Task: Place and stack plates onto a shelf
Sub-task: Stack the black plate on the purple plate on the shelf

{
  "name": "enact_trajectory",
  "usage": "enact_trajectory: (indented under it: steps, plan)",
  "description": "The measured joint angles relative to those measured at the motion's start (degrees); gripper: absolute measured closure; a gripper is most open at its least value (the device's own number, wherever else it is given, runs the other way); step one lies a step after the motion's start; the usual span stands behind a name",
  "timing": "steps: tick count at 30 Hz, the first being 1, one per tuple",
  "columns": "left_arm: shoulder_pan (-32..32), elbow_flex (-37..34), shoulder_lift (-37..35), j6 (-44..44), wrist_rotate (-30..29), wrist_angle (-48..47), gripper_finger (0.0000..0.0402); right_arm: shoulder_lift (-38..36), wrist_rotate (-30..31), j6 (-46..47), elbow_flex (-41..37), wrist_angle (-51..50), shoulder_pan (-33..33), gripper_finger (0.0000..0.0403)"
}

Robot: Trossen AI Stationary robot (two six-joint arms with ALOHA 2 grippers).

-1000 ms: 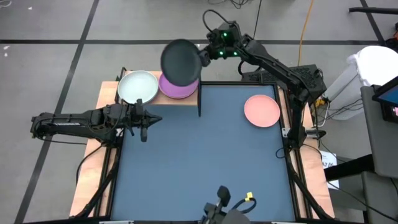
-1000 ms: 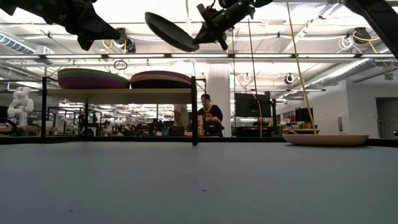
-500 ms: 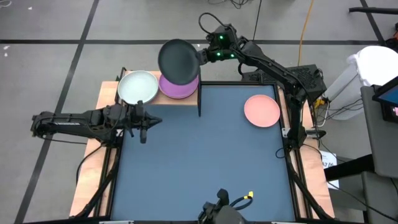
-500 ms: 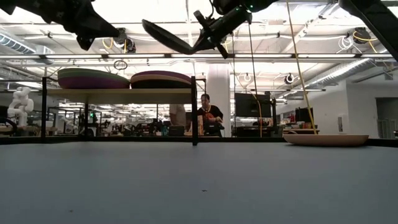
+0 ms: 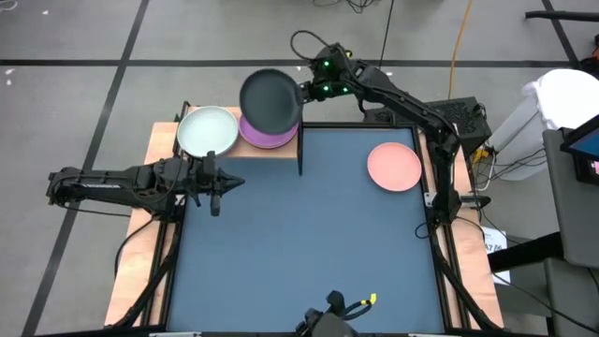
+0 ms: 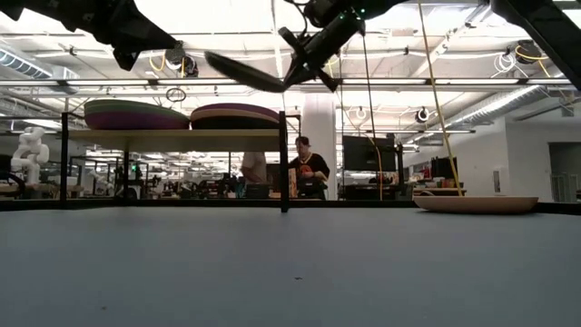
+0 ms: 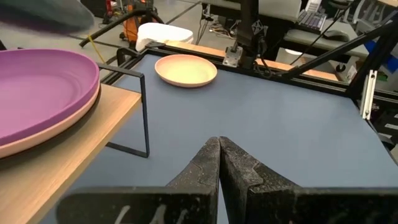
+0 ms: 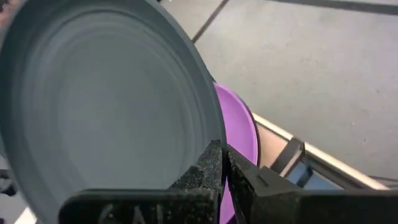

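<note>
Up above the shelf point(image 5: 245, 142), a black plate point(image 5: 270, 99) hangs tilted in the air, pinched at its rim by the closed jaws of the right gripper point(image 5: 305, 91). From overhead it overlaps the purple plate point(image 5: 265, 134) topping the shelf's right-hand stack, and the low view shows it clear of that stack, with a gap between. In the left wrist view that purple plate sits on a pink one. Beside it, the shelf's left-hand stack is topped by a whitish plate point(image 5: 208, 131). Well apart from the shelf, a pink plate point(image 5: 394, 167) lies alone on the blue-grey counter point(image 5: 309, 234) near its right edge. Just in front of the shelf's left end, the left gripper point(image 5: 217, 192) hovers over the counter with its jaws closed on nothing. Beyond the counter, a person point(image 6: 306, 169) shows in the room behind.
</note>
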Motion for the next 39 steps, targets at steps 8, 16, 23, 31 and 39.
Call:
enact_trajectory:
  steps: [8, 16, 23, 31, 39]
  plan:
    - [0.00, 0.00, 0.00, 0.44, 0.02, -0.02, 0.0394, 3.99, -0.19, 0.87, 0.00, 0.91, 0.85, 0.0403]
    - [-0.02, 0.00, 0.00, 0.28, 0.02, -0.56, 0.0394, 5.36, -0.11, -0.12, 0.00, 0.51, 0.92, 0.0400]
    - [-0.02, 0.00, 0.00, 0.28, 0.02, -0.56, 0.0394, 5.30, 0.00, -1.14, 0.00, 0.37, 0.92, 0.0396]
    - [-0.02, 0.00, 0.00, -0.06, 0.02, -0.57, 0.0394, 5.32, 0.11, -0.68, -3.58, 3.31, 0.92, 0.0395]
    - [-0.02, 0.00, 0.02, -0.11, 0.02, -0.73, 0.0394, 5.32, 0.04, -0.90, -5.66, 5.27, 0.92, 0.0394]
